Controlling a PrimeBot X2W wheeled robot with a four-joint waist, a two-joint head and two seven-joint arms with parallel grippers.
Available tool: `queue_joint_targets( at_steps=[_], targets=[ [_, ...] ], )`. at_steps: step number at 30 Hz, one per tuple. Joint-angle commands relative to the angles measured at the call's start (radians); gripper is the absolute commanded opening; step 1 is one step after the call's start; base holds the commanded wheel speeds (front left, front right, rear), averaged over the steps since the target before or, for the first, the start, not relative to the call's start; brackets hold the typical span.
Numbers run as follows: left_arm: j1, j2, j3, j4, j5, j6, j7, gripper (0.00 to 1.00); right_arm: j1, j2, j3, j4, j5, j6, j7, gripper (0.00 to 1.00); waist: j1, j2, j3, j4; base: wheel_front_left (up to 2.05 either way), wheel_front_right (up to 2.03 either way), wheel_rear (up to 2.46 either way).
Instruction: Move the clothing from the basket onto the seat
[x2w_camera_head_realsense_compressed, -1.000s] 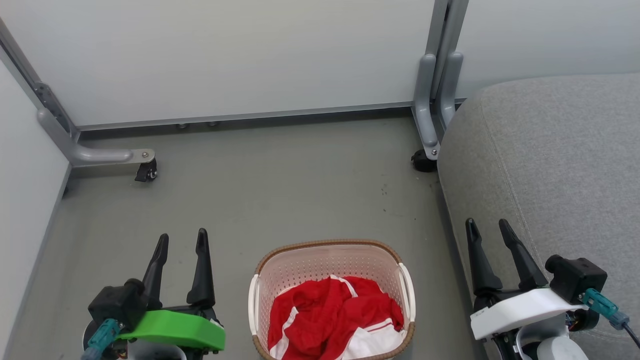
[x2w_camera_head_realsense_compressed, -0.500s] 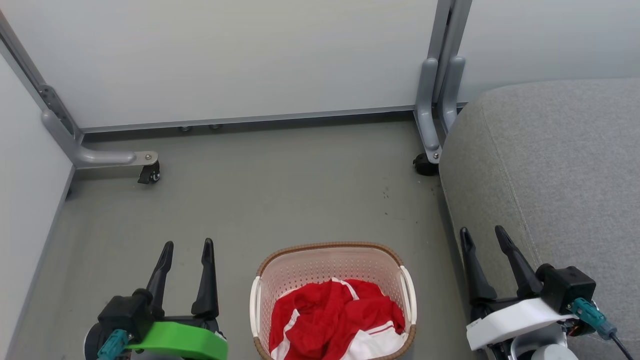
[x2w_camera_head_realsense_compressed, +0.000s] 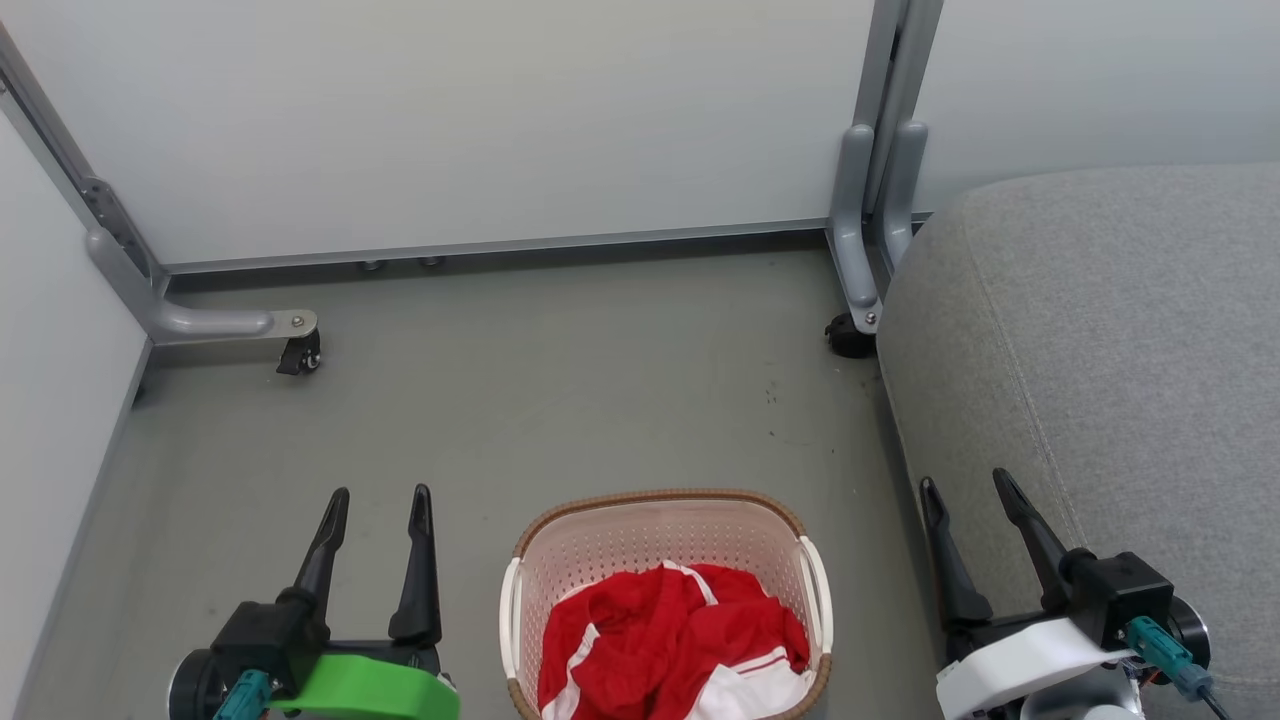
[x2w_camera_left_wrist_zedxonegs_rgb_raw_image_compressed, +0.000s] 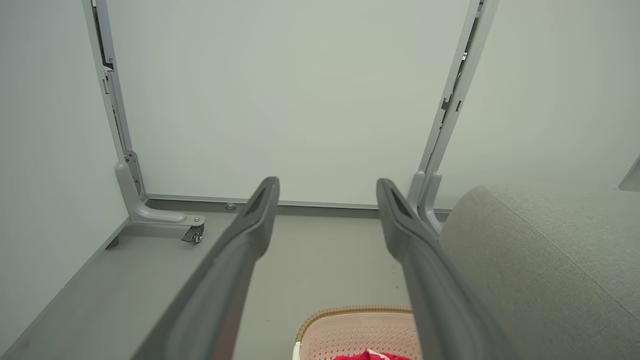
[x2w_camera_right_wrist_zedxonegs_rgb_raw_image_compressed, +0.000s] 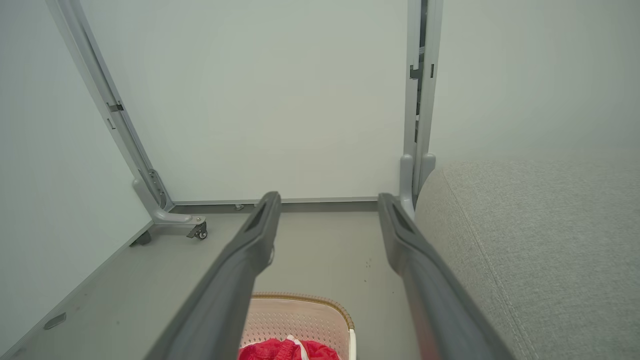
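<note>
- Between the spread, empty jaws of the left gripper and right gripper, red clothing lies crumpled in the basket.
- Likely light and limp; best pinched at a raised fold.

Clothing: bright red, white bands, thin stripes. Basket: cream, perforated, brown woven-look rim, white handles. Seat: grey woven fabric.
</note>
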Motion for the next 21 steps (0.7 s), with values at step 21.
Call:
queue_joint_targets(
  at_steps=[21],
  targets=[
    [0.022, 0.003, -0.004, 0.008, 0.069, 0.012, -0.026, 1.00, 0.012, -0.005, 0.013, -0.007, -0.076, 0.000, -0.029, 1.00, 0.0000, -0.0001, -0.004, -0.007, 0.00, 0.00, 0.00]
  ],
)
